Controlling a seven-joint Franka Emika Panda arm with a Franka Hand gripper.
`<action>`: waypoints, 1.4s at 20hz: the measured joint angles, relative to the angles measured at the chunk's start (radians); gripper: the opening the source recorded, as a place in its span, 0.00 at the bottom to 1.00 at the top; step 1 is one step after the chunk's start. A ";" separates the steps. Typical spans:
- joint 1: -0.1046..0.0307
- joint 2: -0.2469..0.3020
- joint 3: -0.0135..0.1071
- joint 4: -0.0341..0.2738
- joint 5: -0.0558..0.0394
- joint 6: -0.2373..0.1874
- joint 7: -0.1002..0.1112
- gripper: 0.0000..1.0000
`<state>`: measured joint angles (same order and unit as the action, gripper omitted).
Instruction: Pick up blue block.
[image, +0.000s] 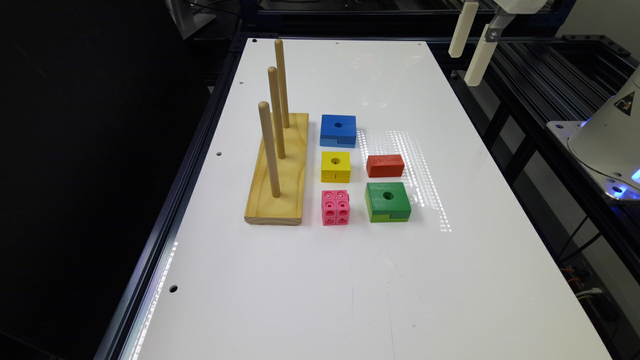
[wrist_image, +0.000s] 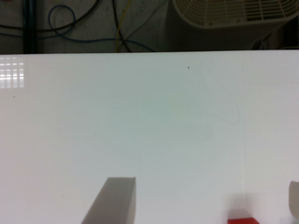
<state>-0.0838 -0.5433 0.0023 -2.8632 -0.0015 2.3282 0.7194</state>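
The blue block (image: 338, 130) lies flat on the white table (image: 350, 280), its round hole facing up and a notch in its near side. It is the farthest of the coloured blocks, just to the exterior view's right of the peg board. My gripper (image: 464, 68) hangs high above the table's far edge on the exterior view's right, well away from the block. In the wrist view the gripper (wrist_image: 205, 183) is open, its fingers (wrist_image: 114, 200) wide apart with nothing held. A red block (wrist_image: 243, 220) peeks in at the frame edge.
A wooden base with three upright pegs (image: 277, 170) stands beside the blocks. Close to the blue block sit a yellow holed block (image: 335, 166), a red block (image: 385, 165), a green holed block (image: 387, 201) and a pink cube (image: 335, 207). The robot base (image: 610, 135) sits off the table.
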 joint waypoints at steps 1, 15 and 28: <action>-0.005 0.000 0.000 0.002 -0.0011 0.000 -0.003 1.00; -0.031 0.008 0.000 0.027 -0.0012 0.004 -0.024 1.00; -0.031 0.166 0.001 0.129 -0.0012 0.073 -0.024 1.00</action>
<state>-0.1149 -0.3770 0.0029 -2.7337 -0.0027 2.4009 0.6950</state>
